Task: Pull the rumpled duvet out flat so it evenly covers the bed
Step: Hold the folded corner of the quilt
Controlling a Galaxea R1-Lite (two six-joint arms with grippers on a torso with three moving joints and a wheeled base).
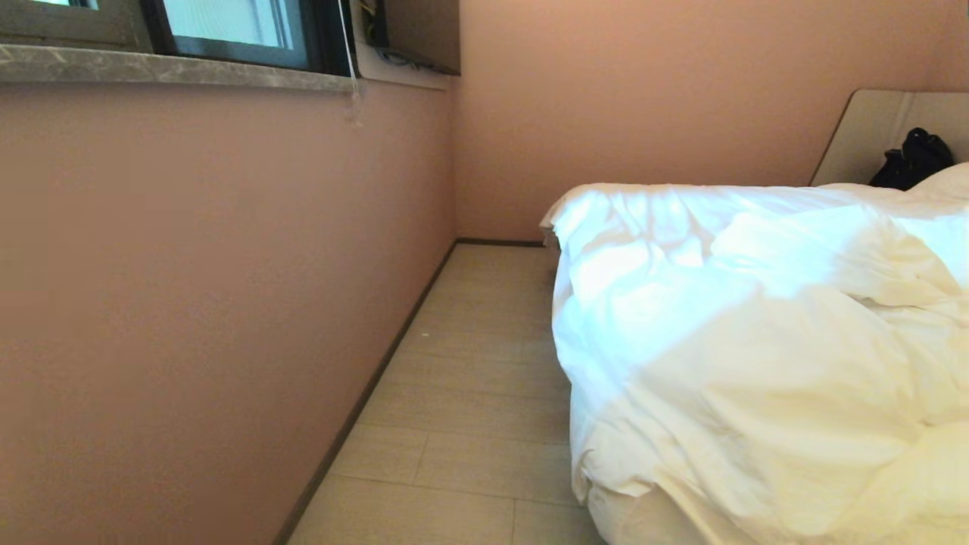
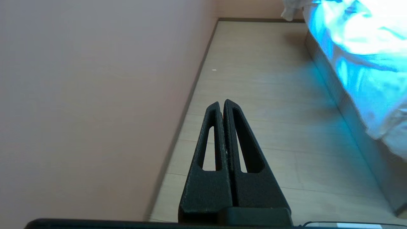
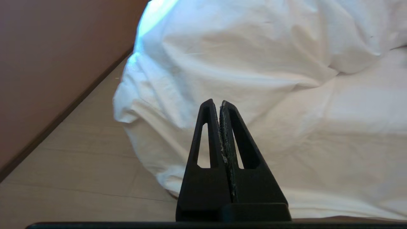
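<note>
duvet (image 1: pixel 757 341): seen rumpled and heaped on the bed (image 2: pixel 356 121), right of the floor strip | left gripper (image 2: pixel 222 103): pressed together, held over floor | right gripper (image 3: pixel 216 103): pressed together, nothing pinched, held near the duvet's edge

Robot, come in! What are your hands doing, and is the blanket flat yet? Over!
Left gripper shut, over bare floor. Right gripper shut, empty, facing the duvet. Duvet rumpled on the bed. Black bag by the headboard.
</note>
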